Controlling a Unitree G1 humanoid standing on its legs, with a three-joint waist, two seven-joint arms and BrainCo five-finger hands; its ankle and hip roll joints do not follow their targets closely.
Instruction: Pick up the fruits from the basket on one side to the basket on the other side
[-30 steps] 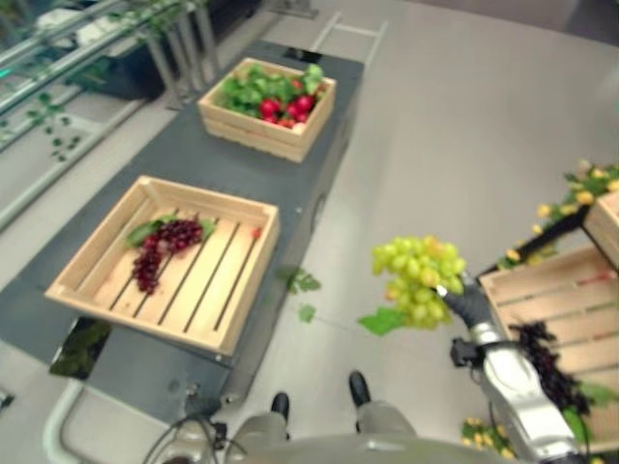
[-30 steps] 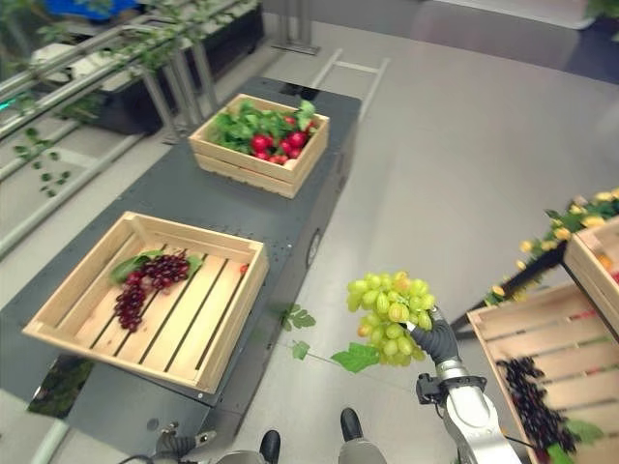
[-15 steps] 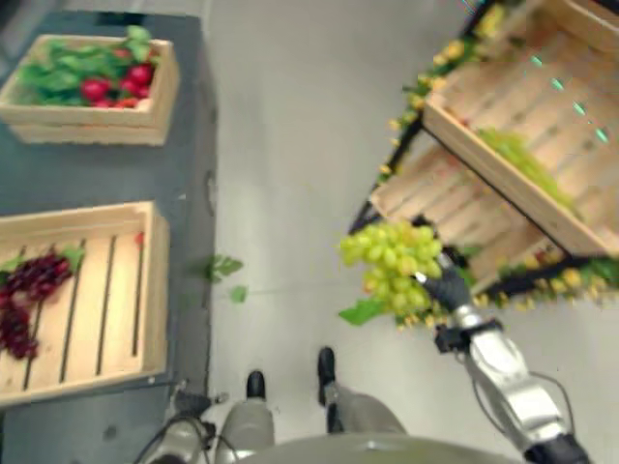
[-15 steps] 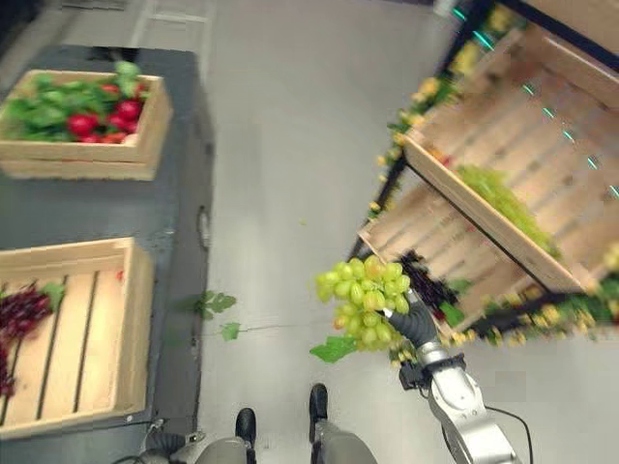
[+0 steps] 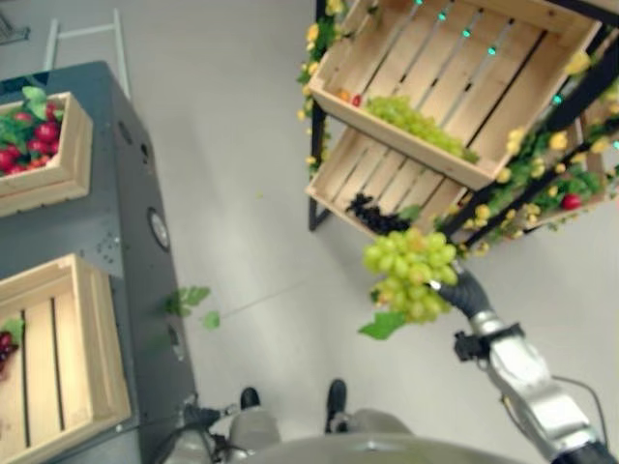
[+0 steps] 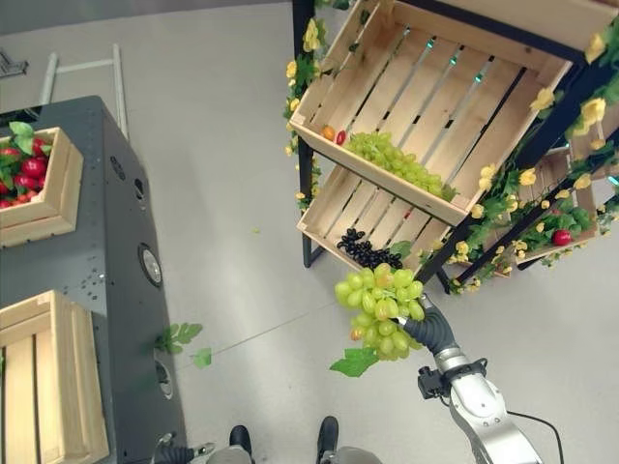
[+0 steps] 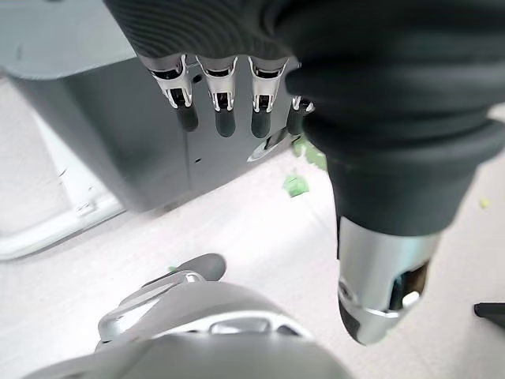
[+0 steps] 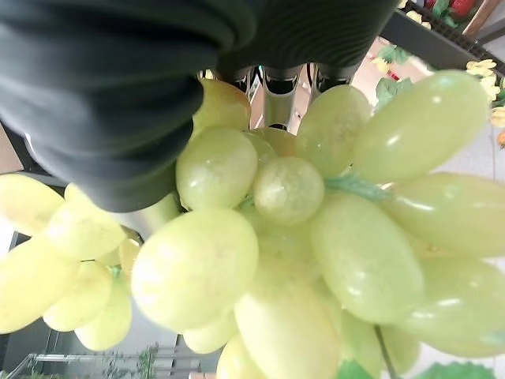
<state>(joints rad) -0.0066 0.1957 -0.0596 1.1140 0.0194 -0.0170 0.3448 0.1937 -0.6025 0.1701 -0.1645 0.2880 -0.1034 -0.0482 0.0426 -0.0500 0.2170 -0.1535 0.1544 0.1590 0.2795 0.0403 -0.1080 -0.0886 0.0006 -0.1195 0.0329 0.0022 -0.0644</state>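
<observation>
Green grape bunch [image 6: 380,311] upright, leaf end down, right robot hand [image 6: 428,327] clenched round it.

Right hand [image 5: 462,292] raised over the floor, fingers closed on a bunch of green grapes [image 5: 409,273], near a tilted wooden shelf crate [image 5: 387,184] with dark grapes [image 5: 375,214]. Far left, slatted crates on the dark surface [image 5: 106,227].
</observation>
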